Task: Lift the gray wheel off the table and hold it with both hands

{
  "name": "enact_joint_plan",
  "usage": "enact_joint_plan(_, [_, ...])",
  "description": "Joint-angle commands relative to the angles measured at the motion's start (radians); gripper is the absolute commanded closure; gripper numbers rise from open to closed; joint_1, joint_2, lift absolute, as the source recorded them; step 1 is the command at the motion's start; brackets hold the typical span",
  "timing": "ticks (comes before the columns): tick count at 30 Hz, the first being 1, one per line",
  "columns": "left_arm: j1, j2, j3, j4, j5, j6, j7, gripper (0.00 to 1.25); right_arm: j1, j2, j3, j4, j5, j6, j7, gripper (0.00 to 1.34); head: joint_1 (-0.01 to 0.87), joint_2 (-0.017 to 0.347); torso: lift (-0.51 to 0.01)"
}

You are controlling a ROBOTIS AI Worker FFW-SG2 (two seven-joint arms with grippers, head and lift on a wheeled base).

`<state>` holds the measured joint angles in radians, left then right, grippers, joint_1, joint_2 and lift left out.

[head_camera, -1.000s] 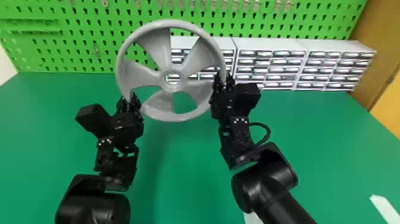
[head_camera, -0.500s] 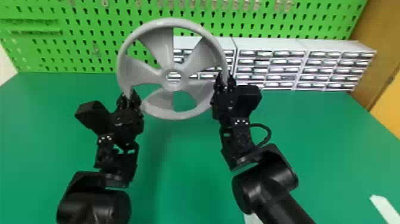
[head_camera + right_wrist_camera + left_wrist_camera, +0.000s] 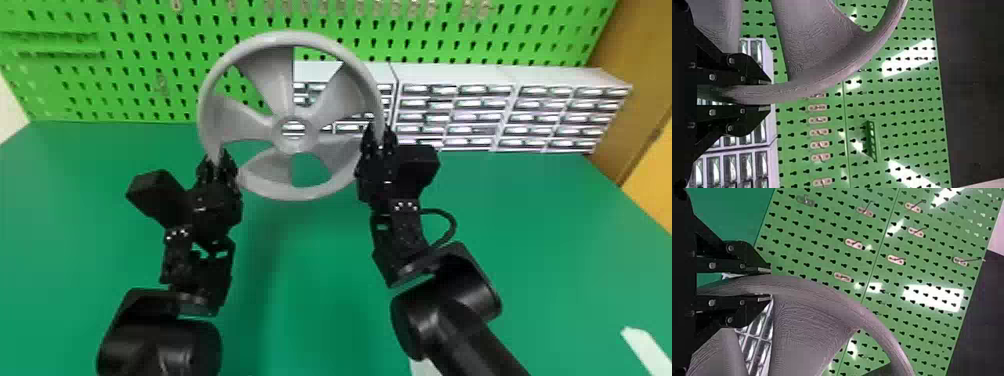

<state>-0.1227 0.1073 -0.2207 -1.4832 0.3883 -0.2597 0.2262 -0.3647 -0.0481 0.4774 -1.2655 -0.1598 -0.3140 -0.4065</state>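
The gray wheel (image 3: 295,192) is held up off the green table, its face turned toward the head camera. At its lower left rim is my left gripper (image 3: 218,159), and at its right rim my right gripper (image 3: 380,137). In the left wrist view the wheel's rim (image 3: 801,286) passes between the fingers of the left gripper (image 3: 768,284), which is shut on it. The right wrist view has the rim (image 3: 789,91) pinched in the same way by the right gripper (image 3: 768,95).
Behind the wheel, white drawer units (image 3: 455,75) line the back of the green table (image 3: 310,280). A green pegboard (image 3: 165,75) with small metal hooks rises at the back. A white piece (image 3: 645,350) lies at the table's lower right.
Both grippers keep their hold on the wheel. The wheel and the two arms have shifted only very slightly, the wheel a little upward in the head view.
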Motion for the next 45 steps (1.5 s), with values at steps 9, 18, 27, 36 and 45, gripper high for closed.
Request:
enact_joint_plan(9, [0.002, 0.000, 0.003, 0.000, 0.000, 0.000, 0.036, 0.97, -0.002, -0.004, 0.003, 0.000, 0.000, 0.000, 0.000, 1.15, 0.711, 0.015, -0.098])
enact_joint_plan(18, [0.002, 0.000, 0.004, 0.000, -0.003, -0.006, 0.038, 0.97, 0.000, -0.004, 0.004, 0.000, 0.005, 0.000, 0.000, 1.15, 0.711, 0.015, -0.098])
enact_joint_plan(27, [0.003, 0.000, 0.000, 0.000, -0.006, -0.012, 0.053, 0.97, 0.003, -0.004, 0.003, 0.000, 0.005, -0.002, 0.000, 1.15, 0.711, 0.015, -0.098])
enact_joint_plan(36, [0.002, 0.000, -0.005, 0.000, -0.008, -0.015, 0.067, 0.97, 0.003, -0.004, 0.003, 0.000, 0.006, -0.002, 0.000, 1.15, 0.711, 0.015, -0.098])
enact_joint_plan(45, [0.003, 0.000, -0.003, 0.000, -0.008, -0.015, 0.067, 0.97, 0.004, -0.004, 0.001, 0.000, 0.006, -0.002, 0.000, 1.15, 0.711, 0.015, -0.098])
